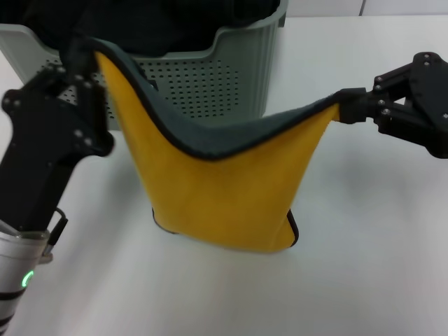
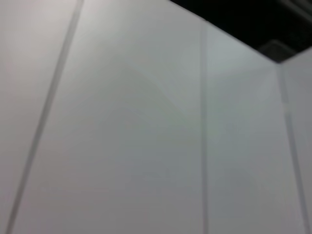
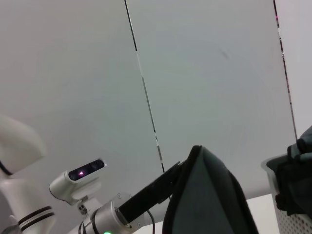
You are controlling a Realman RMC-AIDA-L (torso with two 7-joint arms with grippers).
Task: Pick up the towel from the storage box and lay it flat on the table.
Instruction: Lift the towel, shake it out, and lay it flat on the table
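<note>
Towel point(image 1: 224, 189) hangs between 2 end effectors, clear of box point(image 1: 245, 70), lower edge touching counter point(image 1: 364, 266). Left end effector point(image 1: 82, 52) and right end effector point(image 1: 341, 110) each clenched on an upper corner, likely to spread it for laying flat. Soft mustard face, grey reverse, sagging curve; box perforated plastic.

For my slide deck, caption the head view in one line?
Both grippers, left and right, hold the towel sagging above the table.
</note>
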